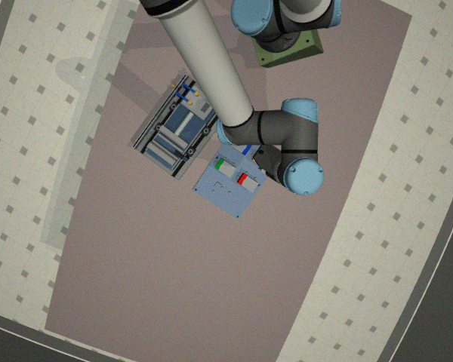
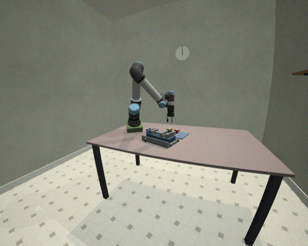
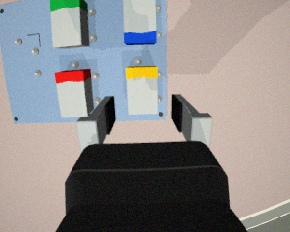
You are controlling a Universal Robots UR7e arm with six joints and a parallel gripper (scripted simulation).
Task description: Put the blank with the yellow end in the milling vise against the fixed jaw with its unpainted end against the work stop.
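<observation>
Wrist view: pale blank (image 3: 142,94) with 1 yellow end, on blue plate (image 3: 111,92).

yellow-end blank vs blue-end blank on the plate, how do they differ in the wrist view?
Paint: the yellow-end blank has a yellow band, the blue-end blank a blue one.
Direction: the yellow-end blank's painted end faces the blue-end blank; the blue-end blank's painted end faces back at it.
Framing: the yellow-end blank shows whole, while the blue-end blank is cut off by the picture's top edge.
Shared: pale bodies, both lying on the blue plate.
</observation>
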